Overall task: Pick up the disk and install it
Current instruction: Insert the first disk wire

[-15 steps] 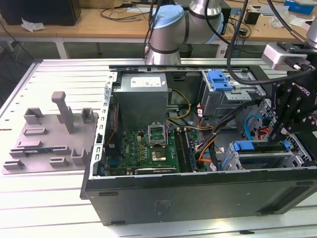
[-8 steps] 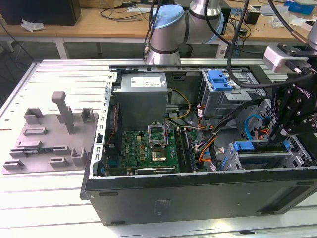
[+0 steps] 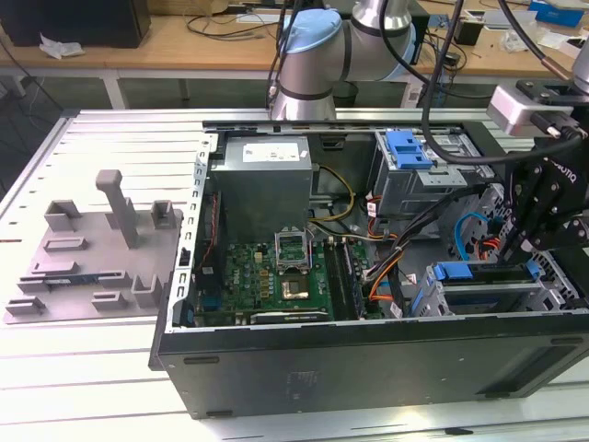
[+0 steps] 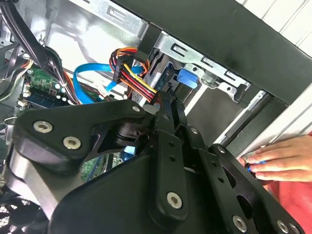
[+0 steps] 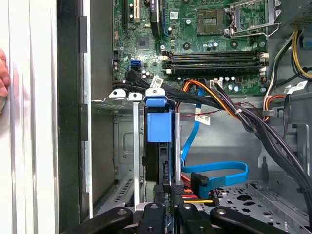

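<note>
The disk (image 5: 159, 126) stands on edge in a slot of the lower grey drive cage (image 5: 123, 146), its bright blue carrier frame facing the motherboard. In the exterior view the disk's blue frame (image 3: 460, 272) sits in the cage at the case's front right corner. My gripper (image 5: 168, 191) is at the disk's rear end, its fingers shut on the thin edge beside the red and yellow power plug. My gripper (image 3: 517, 250) reaches down into the case from the exterior view's right. In the second wrist view the gripper (image 4: 170, 105) points at the blue frame (image 4: 187, 78).
A blue SATA cable (image 5: 217, 173) and black cable bundles (image 5: 253, 122) run close beside the cage. A person's hand (image 4: 280, 161) is at the table's edge. A blue bracket (image 3: 409, 147) tops the upper drive cage. The motherboard (image 3: 276, 276) lies mid-case.
</note>
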Tool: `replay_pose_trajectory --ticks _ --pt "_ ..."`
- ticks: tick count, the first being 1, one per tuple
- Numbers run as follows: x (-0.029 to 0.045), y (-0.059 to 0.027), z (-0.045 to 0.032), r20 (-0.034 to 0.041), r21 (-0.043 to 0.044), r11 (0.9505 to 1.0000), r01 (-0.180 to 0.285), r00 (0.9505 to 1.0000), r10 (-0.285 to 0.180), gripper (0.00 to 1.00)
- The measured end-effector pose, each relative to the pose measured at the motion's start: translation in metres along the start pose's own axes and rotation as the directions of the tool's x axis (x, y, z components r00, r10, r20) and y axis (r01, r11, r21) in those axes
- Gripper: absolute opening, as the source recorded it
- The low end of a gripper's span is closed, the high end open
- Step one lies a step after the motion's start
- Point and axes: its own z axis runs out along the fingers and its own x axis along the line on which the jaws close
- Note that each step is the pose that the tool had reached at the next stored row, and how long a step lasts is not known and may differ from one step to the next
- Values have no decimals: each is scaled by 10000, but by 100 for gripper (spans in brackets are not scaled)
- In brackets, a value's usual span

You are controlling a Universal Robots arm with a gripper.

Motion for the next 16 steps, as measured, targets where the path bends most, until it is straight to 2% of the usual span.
replay_pose_trajectory --ticks 1,3,4,12,16 --pt "2 0 0 45 -1 10000 1 10000 -1 16" --pt "12 0 2 190 -4 10000 5 9998 -5 16" --pt "18 0 2 219 -4 10000 6 9998 -6 16" --pt "58 -1 4 308 -6 10000 8 9995 -8 16" --pt "59 -1 5 322 -7 10000 8 9995 -8 16"
